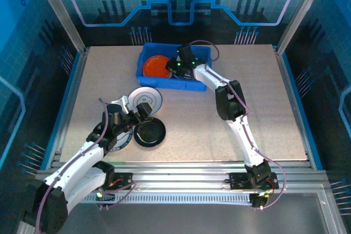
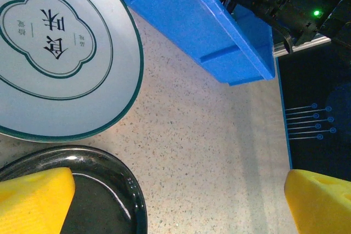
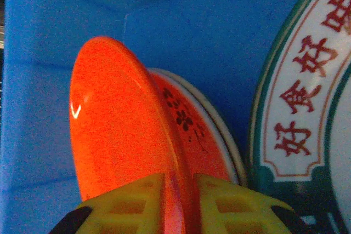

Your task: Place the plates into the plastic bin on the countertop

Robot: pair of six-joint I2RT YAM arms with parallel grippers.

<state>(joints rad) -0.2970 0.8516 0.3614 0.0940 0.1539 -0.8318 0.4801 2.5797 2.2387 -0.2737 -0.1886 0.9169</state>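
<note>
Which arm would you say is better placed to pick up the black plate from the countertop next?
Left. The left gripper hangs open over the black plate, while the right gripper is in the plastic bin, letting go of the orange plate.

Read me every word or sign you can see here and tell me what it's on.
"食味", black, on the white plate on the countertop; its smaller characters are too small to read.
"好食好味", red, around the teal-rimmed plate in the plastic bin; the last character is partly cut off.
Nothing else is legible.
</note>
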